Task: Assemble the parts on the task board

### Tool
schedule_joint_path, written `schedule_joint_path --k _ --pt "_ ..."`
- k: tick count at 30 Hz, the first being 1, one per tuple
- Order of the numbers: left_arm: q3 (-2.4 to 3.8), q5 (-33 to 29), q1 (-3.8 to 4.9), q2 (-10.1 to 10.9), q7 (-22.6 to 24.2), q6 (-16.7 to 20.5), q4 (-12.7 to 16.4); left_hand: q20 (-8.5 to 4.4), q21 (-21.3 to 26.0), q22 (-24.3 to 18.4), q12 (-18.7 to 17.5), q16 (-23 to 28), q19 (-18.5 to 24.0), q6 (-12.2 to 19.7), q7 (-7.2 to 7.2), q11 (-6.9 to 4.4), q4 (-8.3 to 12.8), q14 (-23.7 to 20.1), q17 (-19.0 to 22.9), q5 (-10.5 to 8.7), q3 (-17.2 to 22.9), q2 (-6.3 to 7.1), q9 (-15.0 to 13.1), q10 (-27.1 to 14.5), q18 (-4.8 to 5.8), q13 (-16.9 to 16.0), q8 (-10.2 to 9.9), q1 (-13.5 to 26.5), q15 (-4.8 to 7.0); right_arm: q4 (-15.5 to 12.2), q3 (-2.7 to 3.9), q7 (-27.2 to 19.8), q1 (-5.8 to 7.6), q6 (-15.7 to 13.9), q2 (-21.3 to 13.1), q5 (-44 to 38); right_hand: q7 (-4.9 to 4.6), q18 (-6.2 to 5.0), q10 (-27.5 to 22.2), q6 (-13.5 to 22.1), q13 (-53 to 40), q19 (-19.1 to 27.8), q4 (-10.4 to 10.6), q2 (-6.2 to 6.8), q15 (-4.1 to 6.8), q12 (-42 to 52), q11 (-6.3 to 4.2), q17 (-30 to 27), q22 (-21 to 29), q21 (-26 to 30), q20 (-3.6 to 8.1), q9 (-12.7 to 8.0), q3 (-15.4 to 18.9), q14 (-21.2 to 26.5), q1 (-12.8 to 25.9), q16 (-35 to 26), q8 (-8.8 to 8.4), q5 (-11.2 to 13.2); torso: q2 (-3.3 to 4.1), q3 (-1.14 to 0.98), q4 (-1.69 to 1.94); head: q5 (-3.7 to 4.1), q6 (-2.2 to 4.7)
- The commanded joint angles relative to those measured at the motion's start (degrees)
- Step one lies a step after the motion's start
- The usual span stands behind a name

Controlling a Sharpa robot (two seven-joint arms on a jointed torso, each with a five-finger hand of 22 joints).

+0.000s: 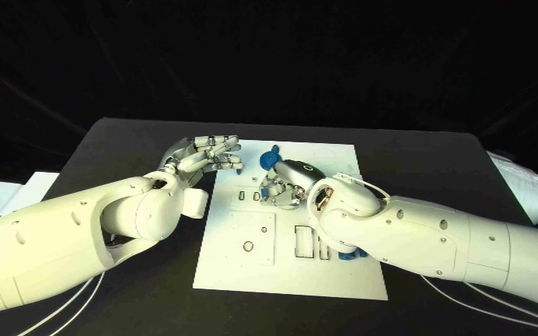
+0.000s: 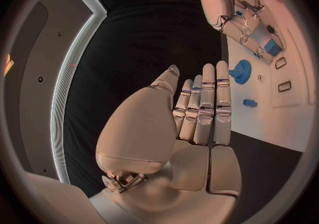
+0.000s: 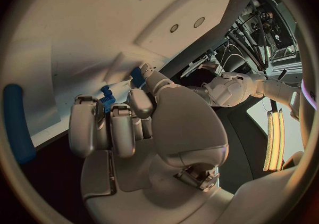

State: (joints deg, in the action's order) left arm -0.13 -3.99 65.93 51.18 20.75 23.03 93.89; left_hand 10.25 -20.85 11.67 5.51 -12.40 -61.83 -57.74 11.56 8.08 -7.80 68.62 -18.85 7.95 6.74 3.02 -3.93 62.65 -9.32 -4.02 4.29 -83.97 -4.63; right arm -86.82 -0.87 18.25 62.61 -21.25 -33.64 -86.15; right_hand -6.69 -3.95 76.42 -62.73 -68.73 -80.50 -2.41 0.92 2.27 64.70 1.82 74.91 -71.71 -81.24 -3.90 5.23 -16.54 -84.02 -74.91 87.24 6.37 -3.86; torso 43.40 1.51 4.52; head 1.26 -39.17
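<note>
Over the task board [image 1: 337,274], right hand [image 1: 283,187] grips a blue part [image 3: 107,99]

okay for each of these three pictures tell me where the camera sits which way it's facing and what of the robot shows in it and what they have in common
Head view: on the robot's head, looking down at the task board; both arms, left hand, right hand.
Left wrist view: behind the left hand, facing across the board; fingers straight, holding nothing.
Right wrist view: behind the right hand, facing the board; it pinches a blue part.
Shared: board, right hand.
</note>
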Motion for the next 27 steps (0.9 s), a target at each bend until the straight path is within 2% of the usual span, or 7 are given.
schedule_joint_path --k 1,7,15,20,27 --pt "0.03 -0.1 0.03 -0.1 0.4 -0.7 0.2 0.13 -0.2 0.0 -0.4 0.3 0.4 0.0 0.20 0.25 0.2 -0.4 0.0 -0.29 -0.1 0.08 -0.1 0.1 -0.72 0.1 -0.1 0.2 -0.14 0.5 -0.44 2.2 -0.48 4.6 0.0 -1.2 -0.25 0.04 -0.5 0.5 0.3 0.5 0.1 0.95 -0.20 -0.5 0.17 9.5 0.3 0.3 -0.13 -0.2 0.1 -4.7 0.2 -0.2 -0.40 0.1 -0.02 0.03 0.05 0.01 -0.10" --pt "0.03 -0.1 0.03 0.0 0.3 -0.7 0.2 0.13 -0.2 0.0 -0.4 0.3 0.4 0.0 0.20 0.25 0.2 -0.4 0.0 -0.29 -0.1 0.08 -0.1 0.1 -0.72 0.1 -0.1 0.2 -0.14 0.6 -0.48 2.1 -0.48 5.1 0.1 -1.2 -0.48 -0.04 -0.9 1.0 0.8 0.7 0.4 1.89 -0.39 -1.1 0.38 9.3 0.7 0.6 -0.32 -0.3 0.7 -4.7 0.9 -0.3 -0.76 -0.8 0.00 0.02 -0.04 -0.07 -0.25" --pt "0.03 -0.1 0.03 0.0 0.2 -0.8 0.2 0.13 -0.2 0.0 -0.4 0.3 0.4 0.0 0.20 0.25 0.2 -0.4 0.0 -0.29 -0.1 0.08 -0.1 0.1 -0.72 0.1 -0.1 0.2 -0.14 0.5 -0.52 2.3 -0.48 4.4 0.1 -1.9 -0.81 -0.16 -1.6 1.9 1.6 1.0 0.6 2.84 -0.62 -2.2 0.67 9.0 1.4 1.0 -0.52 -0.5 1.3 -4.6 1.6 -0.5 -1.36 -1.6 0.00 0.01 0.03 -0.06 -0.39" --pt "0.03 -0.1 0.03 0.0 0.2 -0.8 0.2 0.13 -0.2 0.0 -0.4 0.3 0.4 0.0 0.20 0.25 0.2 -0.4 0.0 -0.29 -0.1 0.08 -0.1 0.1 -0.72 0.1 -0.1 0.2 -0.14 0.4 -0.52 2.2 -0.49 3.1 0.0 -2.1 -0.77 -0.16 -1.6 1.7 1.6 1.0 0.6 2.76 -0.65 -2.2 0.65 9.0 1.4 1.0 -0.57 -0.5 1.3 -4.6 1.5 -0.6 -1.30 -2.0 0.02 -0.01 0.02 -0.02 -0.43" --pt "0.03 -0.1 0.03 0.0 0.1 -0.8 0.1 0.13 -0.2 0.0 -0.4 0.3 0.4 0.0 0.20 0.25 0.2 -0.4 0.0 -0.29 -0.1 0.08 -0.1 0.1 -0.72 0.1 -0.1 0.2 -0.14 0.2 -0.53 0.6 -0.53 0.6 -0.1 -1.4 -0.35 -0.07 -1.0 0.5 1.1 0.6 0.4 1.80 -0.42 -1.4 0.31 9.3 0.9 0.8 -0.49 -0.2 0.4 -4.7 0.5 -0.4 -0.71 -2.1 0.01 0.01 -0.02 0.00 -0.36"
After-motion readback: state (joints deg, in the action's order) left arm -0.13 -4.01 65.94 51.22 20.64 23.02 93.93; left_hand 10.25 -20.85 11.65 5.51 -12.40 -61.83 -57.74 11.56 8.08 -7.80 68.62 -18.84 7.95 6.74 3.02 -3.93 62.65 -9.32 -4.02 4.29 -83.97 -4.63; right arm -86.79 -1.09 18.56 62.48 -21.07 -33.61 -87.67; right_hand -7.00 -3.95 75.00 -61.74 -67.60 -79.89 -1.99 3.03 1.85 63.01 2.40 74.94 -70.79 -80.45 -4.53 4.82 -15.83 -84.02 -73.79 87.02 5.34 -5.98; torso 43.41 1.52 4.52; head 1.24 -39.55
